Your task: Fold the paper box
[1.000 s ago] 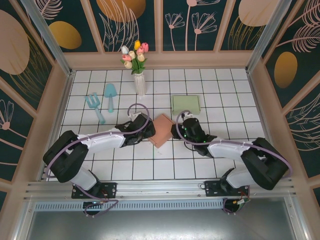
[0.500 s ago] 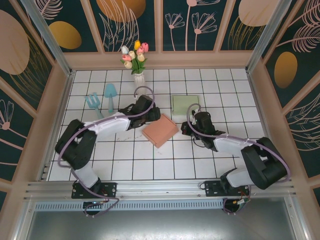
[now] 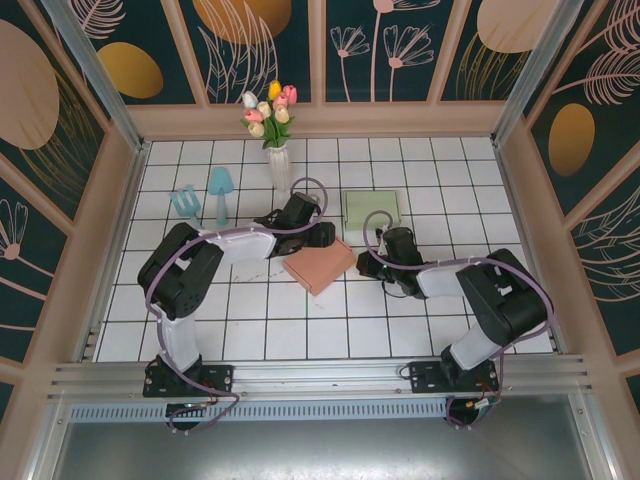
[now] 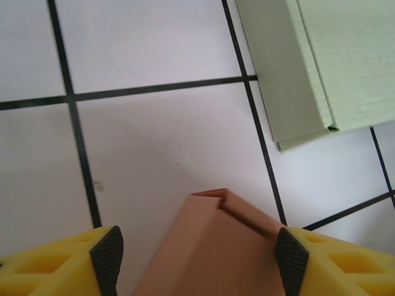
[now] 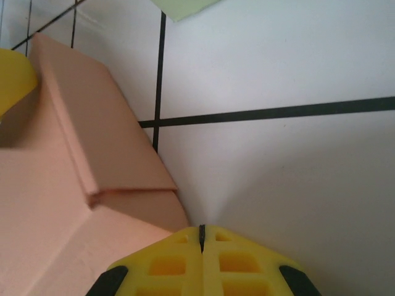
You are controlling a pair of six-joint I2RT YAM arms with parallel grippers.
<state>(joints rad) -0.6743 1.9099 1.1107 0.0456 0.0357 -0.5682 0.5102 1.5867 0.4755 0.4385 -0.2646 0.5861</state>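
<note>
We note the left hand (image 4: 197, 253) spread astride a corner of the salmon-pink paper box (image 3: 320, 265), right hand (image 5: 201, 240) pressed together alongside, seemingly to brace it.

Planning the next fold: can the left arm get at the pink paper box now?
Probably yes. The left gripper is open, and a corner of the pink paper box lies between its fingers, nothing in the way.

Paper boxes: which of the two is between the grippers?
The pink box, flanked by the left gripper and right gripper; the green box lies farther back, apart from both.
</note>
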